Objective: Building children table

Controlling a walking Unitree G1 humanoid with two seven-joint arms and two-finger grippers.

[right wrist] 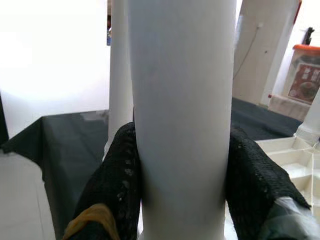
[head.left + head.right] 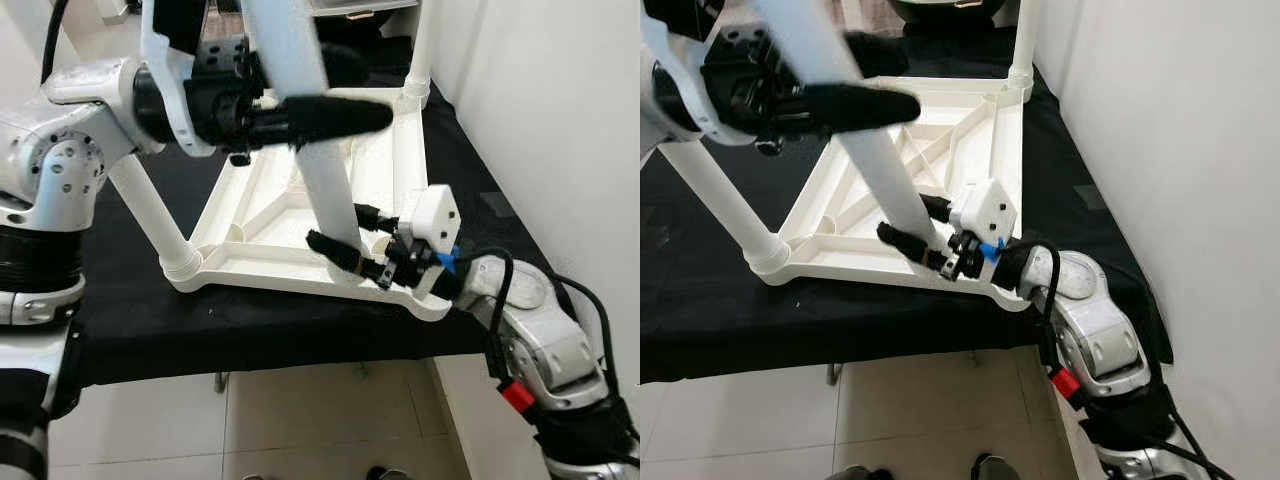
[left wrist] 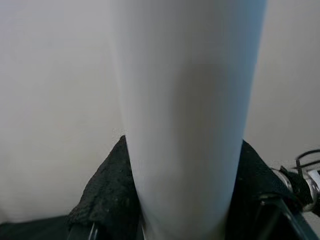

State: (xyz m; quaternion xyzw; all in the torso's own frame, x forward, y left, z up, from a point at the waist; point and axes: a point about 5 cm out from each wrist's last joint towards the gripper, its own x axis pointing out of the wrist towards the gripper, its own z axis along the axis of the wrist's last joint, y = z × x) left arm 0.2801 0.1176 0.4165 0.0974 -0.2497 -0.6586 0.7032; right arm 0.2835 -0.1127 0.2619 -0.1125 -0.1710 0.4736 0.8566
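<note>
A white plastic table top (image 2: pixel 262 218) lies upside down on a black-covered table (image 2: pixel 130 320). A white leg (image 2: pixel 322 165) is held tilted in the air short of its near right corner. High on this leg, my left gripper (image 2: pixel 330 95) is shut, one black finger (image 3: pixel 107 195) on each side of the leg (image 3: pixel 185 125). Near the leg's base my right gripper (image 2: pixel 335 226) is shut on the same leg (image 1: pixel 182 115), with its fingers (image 1: pixel 112 180) pressed against both sides.
Another leg (image 2: pixel 150 215) stands in the near left corner socket and a third (image 2: pixel 420 60) at the far right corner. A white wall (image 2: pixel 560 120) runs close along the right side. Tiled floor (image 2: pixel 300 420) lies below the table's front edge.
</note>
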